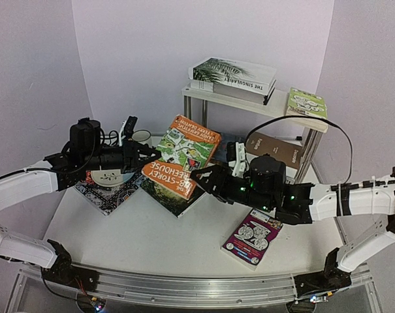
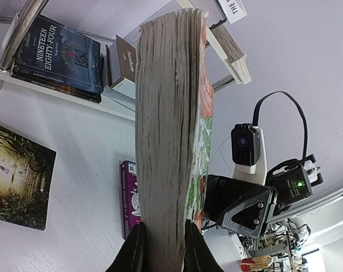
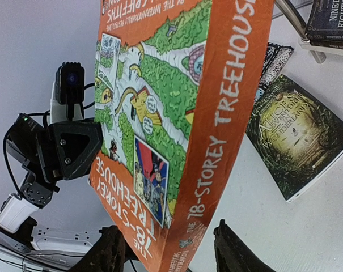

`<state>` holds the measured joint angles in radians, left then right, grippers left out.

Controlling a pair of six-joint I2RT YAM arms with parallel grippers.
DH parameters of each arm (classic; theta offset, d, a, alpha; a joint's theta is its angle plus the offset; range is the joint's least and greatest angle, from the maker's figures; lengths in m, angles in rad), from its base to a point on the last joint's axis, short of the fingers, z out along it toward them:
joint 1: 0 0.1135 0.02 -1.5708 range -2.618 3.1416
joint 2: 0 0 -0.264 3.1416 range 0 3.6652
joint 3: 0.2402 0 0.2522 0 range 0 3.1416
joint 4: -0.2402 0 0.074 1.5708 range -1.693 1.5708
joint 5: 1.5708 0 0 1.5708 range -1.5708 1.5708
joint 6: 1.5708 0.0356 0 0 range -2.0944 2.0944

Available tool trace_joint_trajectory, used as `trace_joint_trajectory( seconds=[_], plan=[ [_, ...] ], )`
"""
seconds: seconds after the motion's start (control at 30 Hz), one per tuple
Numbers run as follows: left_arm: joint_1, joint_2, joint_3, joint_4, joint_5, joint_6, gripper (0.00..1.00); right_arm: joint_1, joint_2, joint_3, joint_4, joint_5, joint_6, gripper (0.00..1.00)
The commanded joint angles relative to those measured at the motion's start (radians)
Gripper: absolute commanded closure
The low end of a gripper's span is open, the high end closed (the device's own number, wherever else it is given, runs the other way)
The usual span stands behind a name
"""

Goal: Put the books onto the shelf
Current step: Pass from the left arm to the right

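Orange on cover and spine, the orange book [image 1: 181,153] hangs tilted above the middle of the table [image 1: 138,241], off the shelf [image 1: 249,104] that stands at the far right. The left gripper [image 1: 148,156] is clamped on its page edge; in the left wrist view both fingers [image 2: 135,252] press the paper block. The right gripper [image 1: 207,176] straddles the book's near spine corner with its jaws parted, a gap showing on each side in the right wrist view. The book's far end is cut off in the right wrist view, and it hides most of the dark green book [image 3: 299,133] lying flat below it.

The spine reads "78-STOREY TREEHOUSE"; the author's line is upside down and hard to make out. The green cover shows "WONDERLAND". On the shelf's top board the palm-leaf book [image 1: 233,72] reads "THE SINGULARIT", the rest too small, with the lime green book [image 1: 307,104] to its right. A dark book [image 2: 60,56] on the lower board reads "NINETEEN EIGHTY-FOUR". The magenta book [image 1: 252,238] lies at the near right, its title unreadable.
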<state>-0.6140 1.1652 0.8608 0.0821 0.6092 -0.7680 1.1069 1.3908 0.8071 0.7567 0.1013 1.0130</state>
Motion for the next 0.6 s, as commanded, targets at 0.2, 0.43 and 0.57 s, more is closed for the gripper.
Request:
trace_joint_trajectory(
  seconds=[0.2, 0.43, 0.57],
  plan=[
    [0.002, -0.046, 0.012, 0.215, 0.088, -0.07, 0.99, 0.003, 0.007, 0.07, 0.059, 0.043, 0.018, 0.74],
    [0.0, -0.056, -0.003, 0.224, 0.092, -0.064, 0.92, 0.003, -0.043, 0.071, 0.012, 0.048, -0.007, 1.0],
    [0.0, -0.064, -0.015, 0.223, 0.081, -0.048, 0.38, 0.002, -0.071, 0.116, -0.054, 0.006, -0.075, 1.0]
  ],
)
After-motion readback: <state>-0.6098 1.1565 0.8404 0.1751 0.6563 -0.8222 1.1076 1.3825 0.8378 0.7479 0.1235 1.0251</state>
